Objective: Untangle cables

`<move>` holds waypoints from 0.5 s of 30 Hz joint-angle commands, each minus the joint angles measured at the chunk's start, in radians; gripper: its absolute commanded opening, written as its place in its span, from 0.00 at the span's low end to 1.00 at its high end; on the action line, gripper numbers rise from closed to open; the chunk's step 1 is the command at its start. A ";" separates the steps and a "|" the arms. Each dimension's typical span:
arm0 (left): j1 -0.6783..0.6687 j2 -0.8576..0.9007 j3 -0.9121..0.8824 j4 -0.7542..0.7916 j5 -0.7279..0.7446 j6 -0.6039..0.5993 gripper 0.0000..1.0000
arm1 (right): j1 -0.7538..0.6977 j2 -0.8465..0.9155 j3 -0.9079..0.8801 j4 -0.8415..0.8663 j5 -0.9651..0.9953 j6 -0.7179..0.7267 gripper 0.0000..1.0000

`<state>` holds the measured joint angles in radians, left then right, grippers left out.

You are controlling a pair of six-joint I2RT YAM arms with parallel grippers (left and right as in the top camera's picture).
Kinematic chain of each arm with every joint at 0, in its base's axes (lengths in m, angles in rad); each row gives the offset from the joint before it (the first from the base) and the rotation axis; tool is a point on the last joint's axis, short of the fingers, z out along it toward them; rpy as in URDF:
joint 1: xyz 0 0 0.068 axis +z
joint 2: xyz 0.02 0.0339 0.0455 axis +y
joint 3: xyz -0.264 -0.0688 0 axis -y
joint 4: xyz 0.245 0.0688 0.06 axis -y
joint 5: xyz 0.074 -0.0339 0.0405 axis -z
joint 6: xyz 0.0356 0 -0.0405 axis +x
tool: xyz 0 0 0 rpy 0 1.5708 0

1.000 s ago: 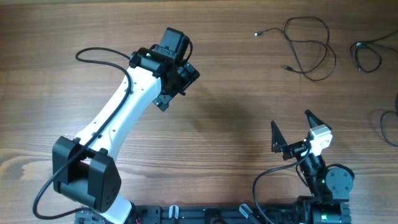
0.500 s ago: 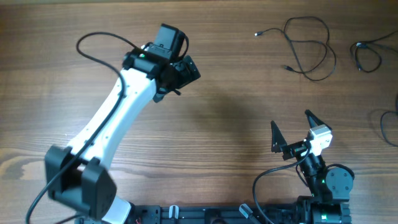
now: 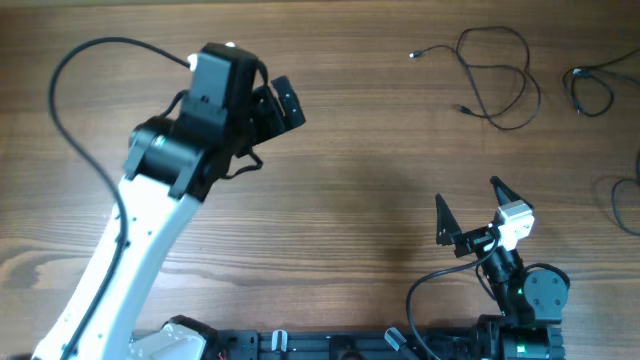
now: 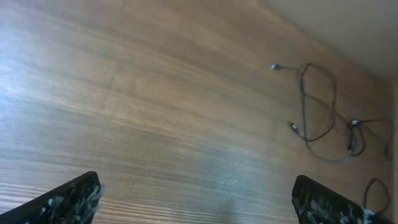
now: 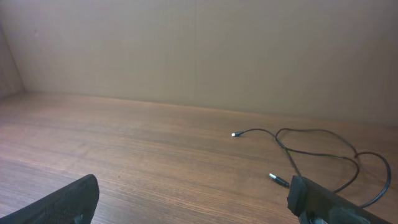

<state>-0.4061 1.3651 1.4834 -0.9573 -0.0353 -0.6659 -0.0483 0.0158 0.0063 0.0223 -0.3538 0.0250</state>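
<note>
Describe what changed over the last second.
The white left arm swung toward the overhead picture's left, apparently rising, carrying the open left claw that way. Nothing was grasped or released. The right claw, open, and the thin black cables on the wooden table stayed put.

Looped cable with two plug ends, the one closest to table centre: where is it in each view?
Overhead: looped cable, top right.
Left wrist: the cable, upper right.
Right wrist: the cable, right of centre.
Shared landmark: its free plug tip, the cable's leftmost end in all three views.
</note>
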 commanded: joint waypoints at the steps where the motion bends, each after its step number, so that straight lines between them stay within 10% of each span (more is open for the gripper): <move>1: 0.004 -0.121 -0.064 0.000 -0.067 0.034 1.00 | 0.006 -0.011 -0.001 0.005 0.018 0.002 1.00; 15: 0.005 -0.651 -0.457 0.084 -0.180 0.034 1.00 | 0.006 -0.011 -0.001 0.005 0.018 0.003 1.00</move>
<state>-0.4061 0.8017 1.0641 -0.8444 -0.1535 -0.6479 -0.0483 0.0154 0.0059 0.0223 -0.3538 0.0250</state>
